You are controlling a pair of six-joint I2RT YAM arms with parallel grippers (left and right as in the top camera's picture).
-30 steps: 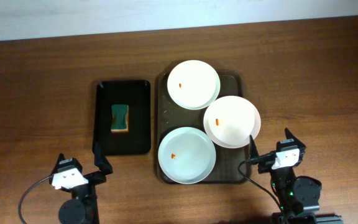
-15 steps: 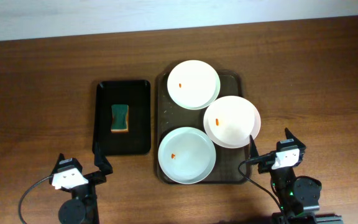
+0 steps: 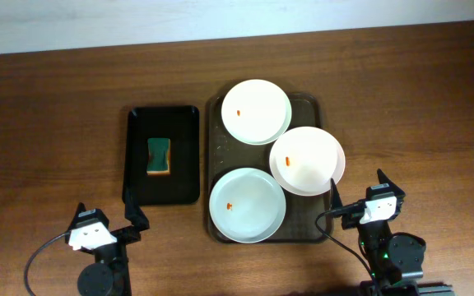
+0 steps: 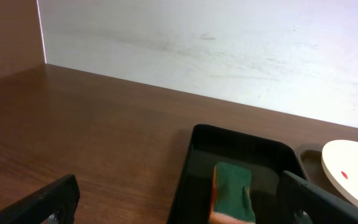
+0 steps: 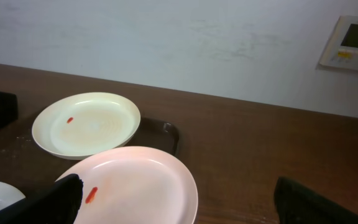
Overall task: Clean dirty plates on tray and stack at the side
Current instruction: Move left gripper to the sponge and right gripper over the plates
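"On the tray (image 3: 303, 215) lay all three dirty plates, each with an orange smear: the far plate (image 3: 256, 111), the right plate (image 3: 307, 159) and the near plate (image 3: 248, 205)."

"And the arms?"

"Both sat at the near edge of the table (image 3: 56, 99), the right one close to the right plate. The left gripper (image 3: 108, 212) and the right gripper (image 3: 356, 182) had their jaws spread wide, holding nothing."

"What worried you?"

"The right plate. It overhung the tray's right edge and seemed to rest on the other two rims (hard to be sure from above). Lifting a lower plate first could tip it off. Shallow rims also give two fingers little to pinch."

"The sponge (image 3: 160, 156)?"

"Lying in the black tray (image 3: 164, 123), just beside."
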